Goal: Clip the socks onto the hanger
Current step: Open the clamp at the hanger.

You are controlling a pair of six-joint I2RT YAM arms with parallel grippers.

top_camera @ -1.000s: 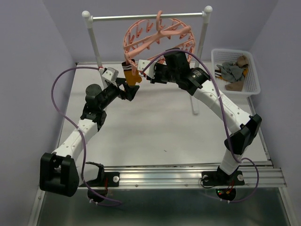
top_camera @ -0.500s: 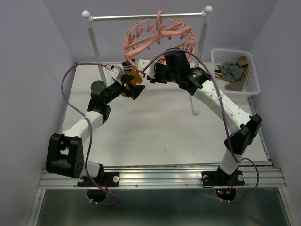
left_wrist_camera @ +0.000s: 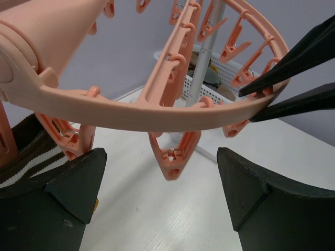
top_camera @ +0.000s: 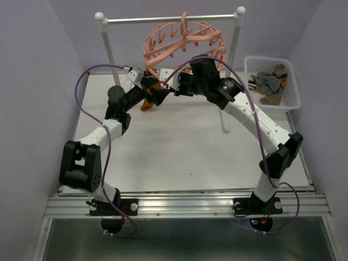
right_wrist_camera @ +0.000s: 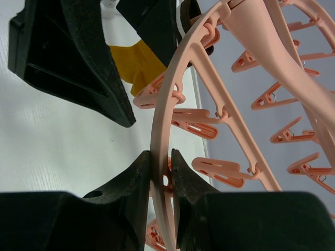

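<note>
Overhead, the salmon-pink hanger hangs by its hook from the metal rail stand at the back of the table, its ring tilted with the clips dangling beneath. Both arms reach up to its near edge from either side.

The right hand is closed on the hanger, its two black fingers pinching the thin rim of the ring from both sides. The left wrist view shows the same pinch, at the right end of the ring's near arc.

The left hand stands spread wide and holds nothing. It sits just under the ring, and one pink clip dangles in the gap between its fingers without touching either.

A mustard-orange sock hangs below the ring's near-left edge, partly hidden behind the left hand from above. Its dark striped cuff lies just beside the left hand's left finger, up against a clip at the edge of the wrist view; whether that clip bites the fabric cannot be told.

Well apart, at the table's right rear, a white mesh basket holds more socks, grey and brown, lying in a loose heap
</note>
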